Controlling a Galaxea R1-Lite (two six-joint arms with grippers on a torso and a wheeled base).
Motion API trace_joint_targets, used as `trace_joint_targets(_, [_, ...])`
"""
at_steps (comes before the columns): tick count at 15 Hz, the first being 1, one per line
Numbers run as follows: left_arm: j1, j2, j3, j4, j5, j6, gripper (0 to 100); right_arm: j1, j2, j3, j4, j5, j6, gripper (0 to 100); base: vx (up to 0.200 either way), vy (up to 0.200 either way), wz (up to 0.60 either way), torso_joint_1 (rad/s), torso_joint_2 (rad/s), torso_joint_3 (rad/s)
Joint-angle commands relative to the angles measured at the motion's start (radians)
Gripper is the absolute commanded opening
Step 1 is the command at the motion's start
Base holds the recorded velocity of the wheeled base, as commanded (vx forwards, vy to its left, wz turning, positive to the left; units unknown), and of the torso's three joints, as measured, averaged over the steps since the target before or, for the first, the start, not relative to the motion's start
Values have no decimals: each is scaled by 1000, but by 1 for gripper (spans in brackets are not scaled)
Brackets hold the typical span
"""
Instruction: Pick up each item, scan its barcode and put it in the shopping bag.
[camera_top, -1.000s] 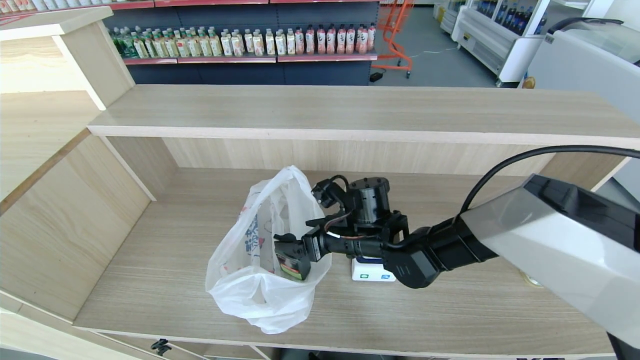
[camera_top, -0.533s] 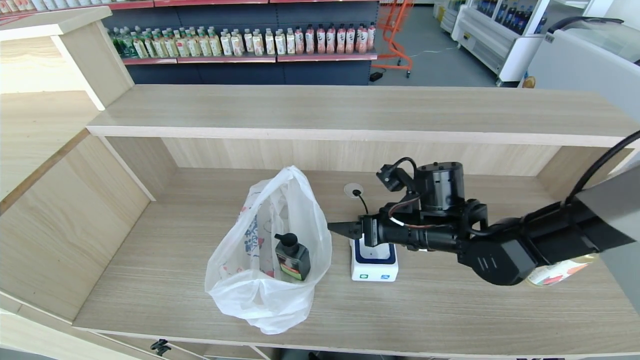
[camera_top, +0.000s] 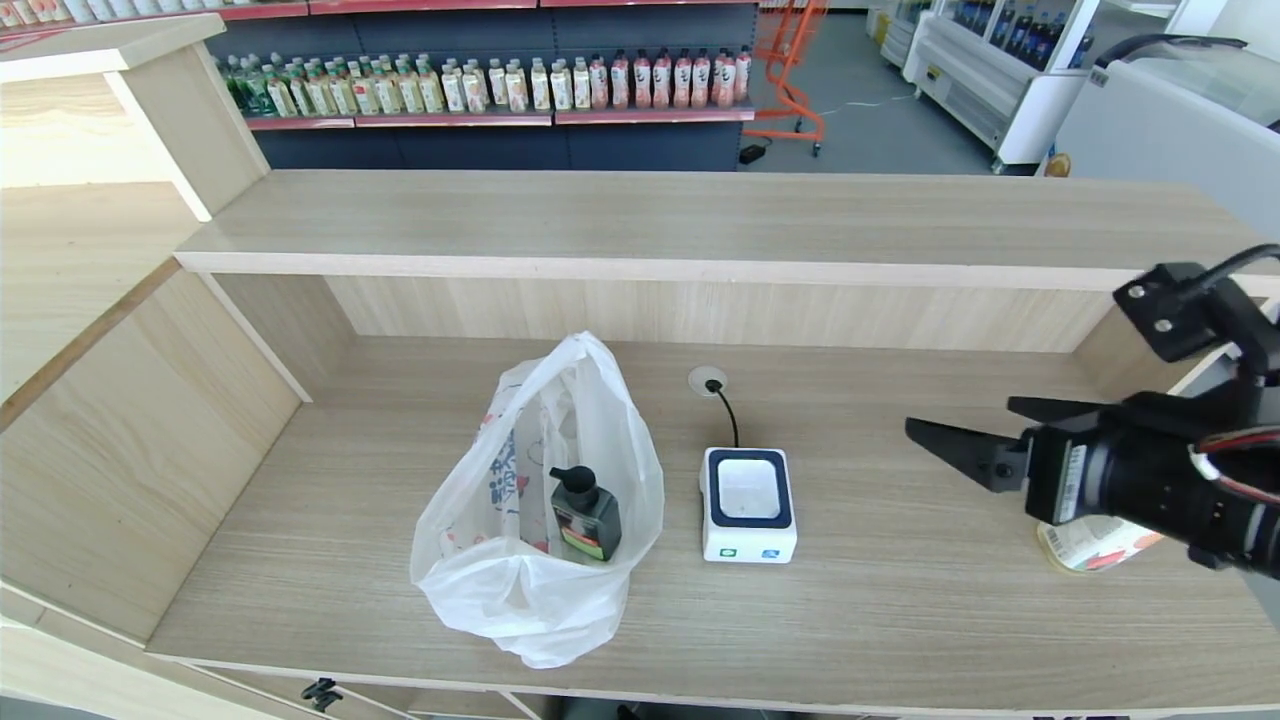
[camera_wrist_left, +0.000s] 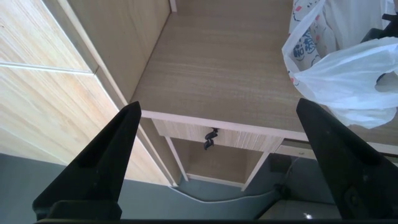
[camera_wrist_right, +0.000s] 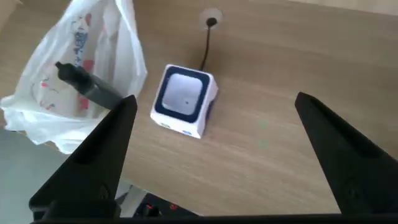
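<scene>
Labelled item (camera_top: 1095, 545), largely behind right tool (camera_top: 960, 418)

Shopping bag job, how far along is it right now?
Done: one pump bottle stands inside the shopping bag. In hand: nothing; the right gripper is open and empty, near the right end of the counter. Left: a labelled container beneath that arm, partly hidden, to be scanned at the scanner and bagged.
</scene>
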Motion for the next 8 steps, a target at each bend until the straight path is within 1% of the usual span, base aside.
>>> trace_joint_targets(1, [0,0,0,0,0,0,100,-57,-404,12,399,-322,-8,100,0,0,0,0,0,0])
trace_joint_targets(2, [0,0,0,0,0,0,100,-68,-494,-16,536,-382,-1,100,0,0,0,0,0,0])
trace_joint_targets(3, [0,1,0,0,0,0,100,-105,-522,-16,552,-382,-4,100,0,0,0,0,0,0])
trace_joint_targets(4, [0,0,0,0,0,0,100,-136,-522,-19,546,-379,-4,100,0,0,0,0,0,0])
trace_joint_targets(6, [0,0,0,0,0,0,100,-134,-524,-19,511,-365,-24,100,0,0,0,0,0,0])
trace_joint_targets(8, [0,1,0,0,0,0,100,-146,-556,29,502,-357,-50,100,0,0,0,0,0,0])
